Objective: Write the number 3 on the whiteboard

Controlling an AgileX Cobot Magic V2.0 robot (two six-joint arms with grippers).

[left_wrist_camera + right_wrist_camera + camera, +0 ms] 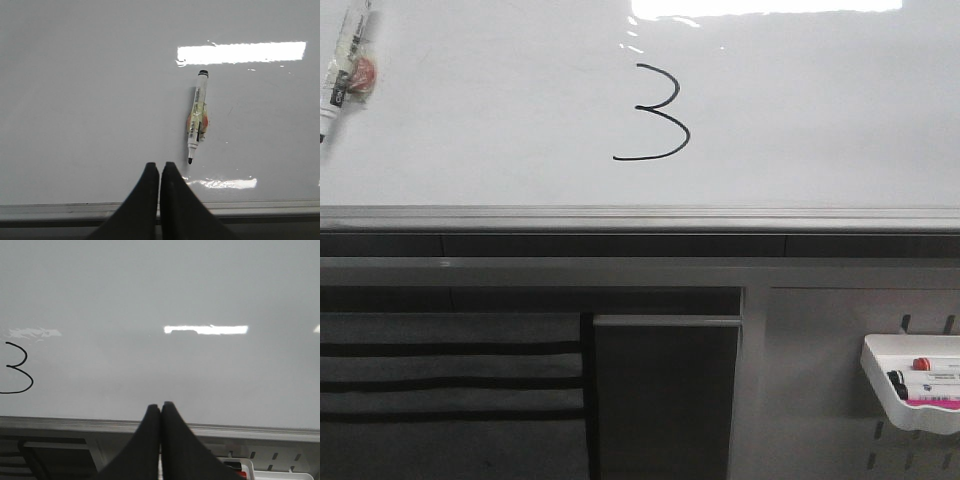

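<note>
At the far left of your front view, a white-barrelled marker with a black tip and a patch of yellowish tape around its middle sits tilted against the large glossy white whiteboard with a grey metal bottom rail. Your left wrist view shows the same marker on the board surface, tip pointing toward the rail, well apart from your left gripper. That pincer is clenched: its two black fingers meet with nothing between them.

Moving right, the thin black hand-drawn number 3 with two curved loops and a long lower tail stands near the middle of the board, just below a bright band of ceiling glare. Below the rail lies a dark grey upright panel.

In your right wrist view, the digit appears at the edge of the picture (partly cut off), well apart from your right gripper. This pincer is likewise clenched on nothing, its fingers pressed together in front of the rail.

At the far right of the front view, a white plastic tray hangs on a grey pegboard panel and holds markers, one with a red cap and one with a black cap.
</note>
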